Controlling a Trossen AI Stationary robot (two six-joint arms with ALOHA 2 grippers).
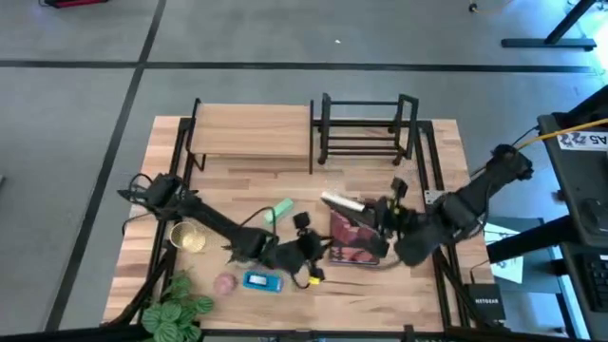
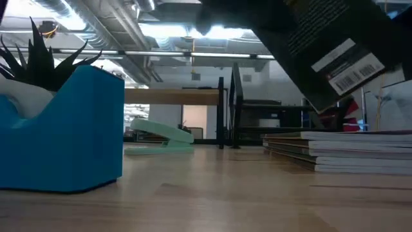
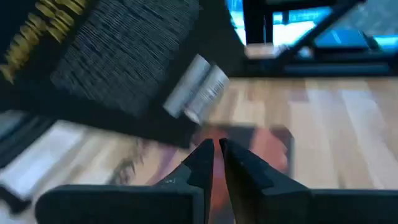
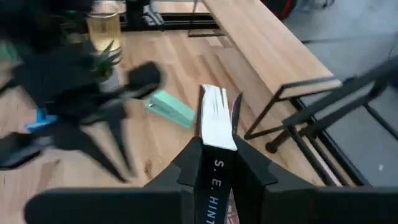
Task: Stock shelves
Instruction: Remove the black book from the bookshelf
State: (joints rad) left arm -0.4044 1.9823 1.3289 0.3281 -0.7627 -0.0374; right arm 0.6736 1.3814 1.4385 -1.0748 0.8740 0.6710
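From your left wrist camera you see the left hand (image 3: pixel 216 163) low in the foreground, its two dark fingers (image 3: pixel 198 163) pressed almost together with only a thin slit between them and nothing held there. Just beyond the fingertips a dark book (image 3: pixel 106 68) hangs tilted above the wooden counter (image 3: pixel 336 124), showing yellow lettering at one corner and a white barcode label (image 3: pixel 199 93) near its lower edge. Under it lies a reddish cover (image 3: pixel 267 149) flat on the counter, with paler printed pages (image 3: pixel 93 165) beside it, all blurred.
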